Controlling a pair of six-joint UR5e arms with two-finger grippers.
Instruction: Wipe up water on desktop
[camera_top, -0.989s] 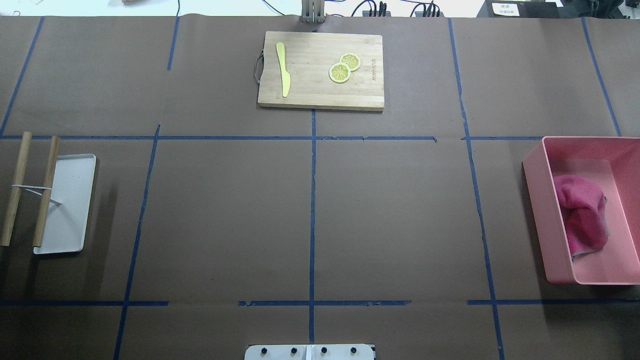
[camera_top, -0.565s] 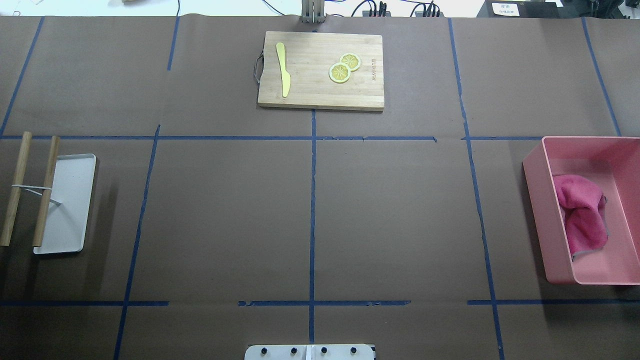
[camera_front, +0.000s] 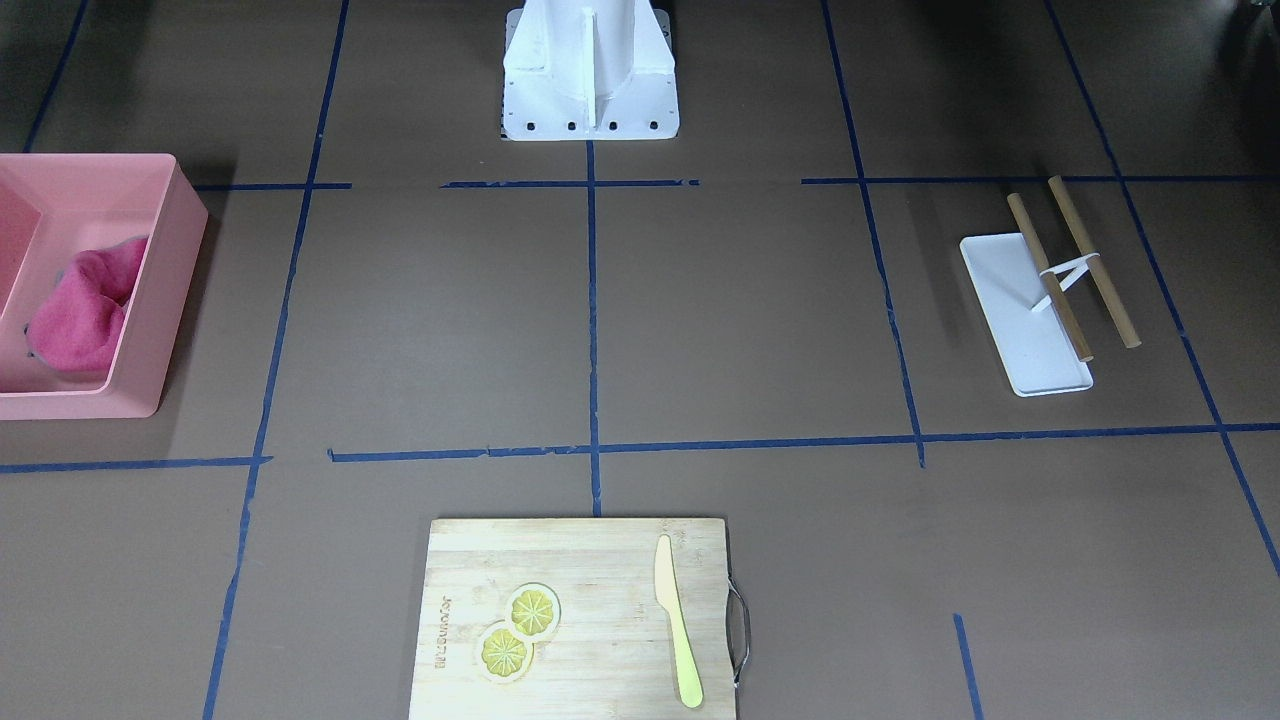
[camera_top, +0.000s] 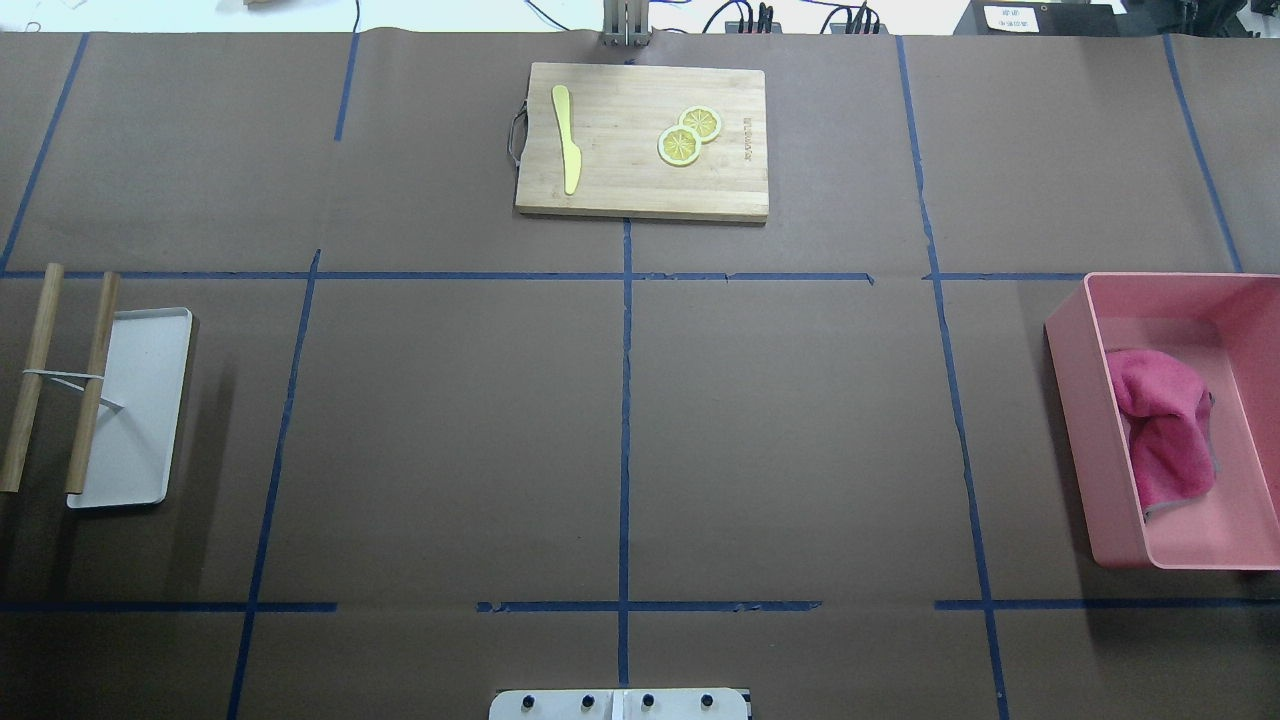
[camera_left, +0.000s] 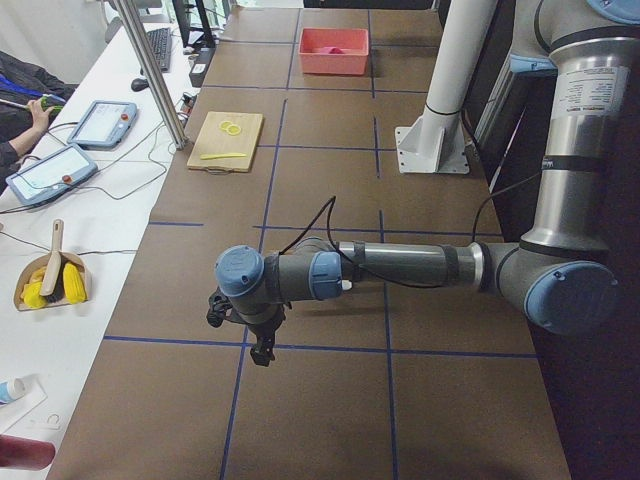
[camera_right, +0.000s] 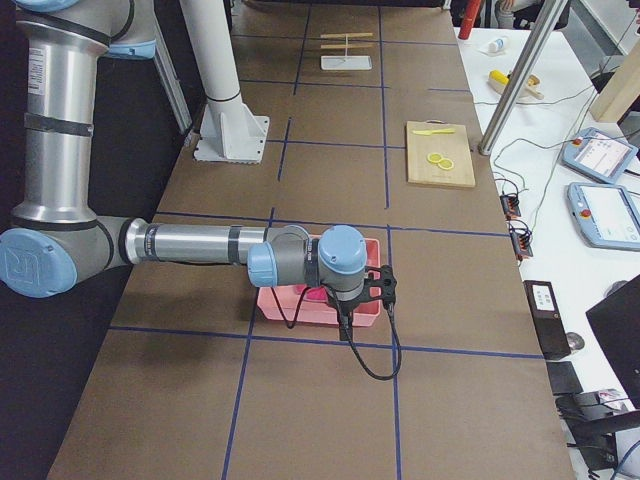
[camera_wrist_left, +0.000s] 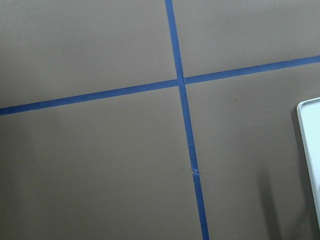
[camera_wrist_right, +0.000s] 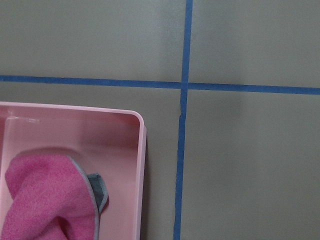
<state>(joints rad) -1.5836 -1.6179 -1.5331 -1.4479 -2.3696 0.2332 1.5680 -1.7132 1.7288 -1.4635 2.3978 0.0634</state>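
Note:
The desktop (camera_top: 450, 430) is a matte brown surface with a grid of blue tape lines; I see no water on it in any view. A pink cloth (camera_top: 1165, 430) lies crumpled in a pink bin (camera_top: 1075, 420) at the right edge, and also shows in the right wrist view (camera_wrist_right: 45, 200). My left gripper (camera_left: 262, 350) shows only in the exterior left view, hanging low over the table's left end; I cannot tell if it is open. My right gripper (camera_right: 345, 325) shows only in the exterior right view, just above the bin's near side; I cannot tell its state.
A bamboo cutting board (camera_top: 640, 140) at the far middle carries a yellow knife (camera_top: 567, 140) and two lemon slices (camera_top: 688, 135). A white tray (camera_top: 135, 405) with two wooden sticks (camera_top: 35, 375) lies at the left edge. The robot base (camera_top: 620, 705) is at the near edge.
The pink cloth in the bin has not moved and looks the same as a second ago. Nothing else on the table has moved.

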